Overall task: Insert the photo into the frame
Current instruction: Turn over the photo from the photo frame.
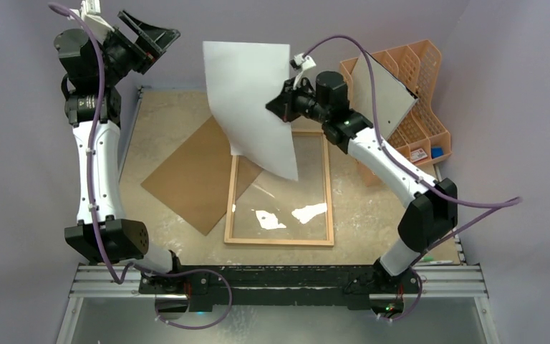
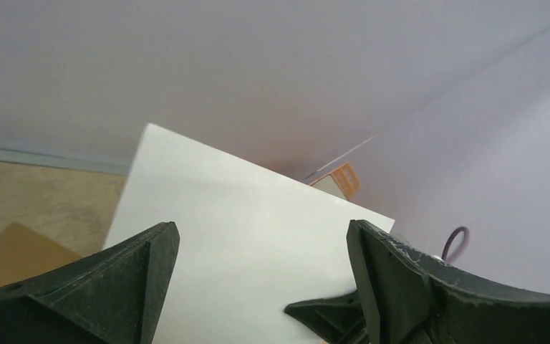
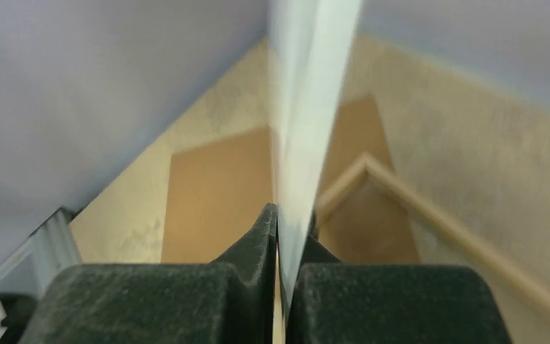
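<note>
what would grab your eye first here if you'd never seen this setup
The photo hangs in the air with its white back to the top camera, pinched at its right edge by the right gripper over the far end of the table. Below it the frame lies flat, with a brown backing panel at its left. The left gripper is raised at the far left, jaws wide open, holding nothing.

Overhead view looks down; the left wrist view faces the photo (image 1: pixel 247 93), the right one sees it edge-on close up
</note>
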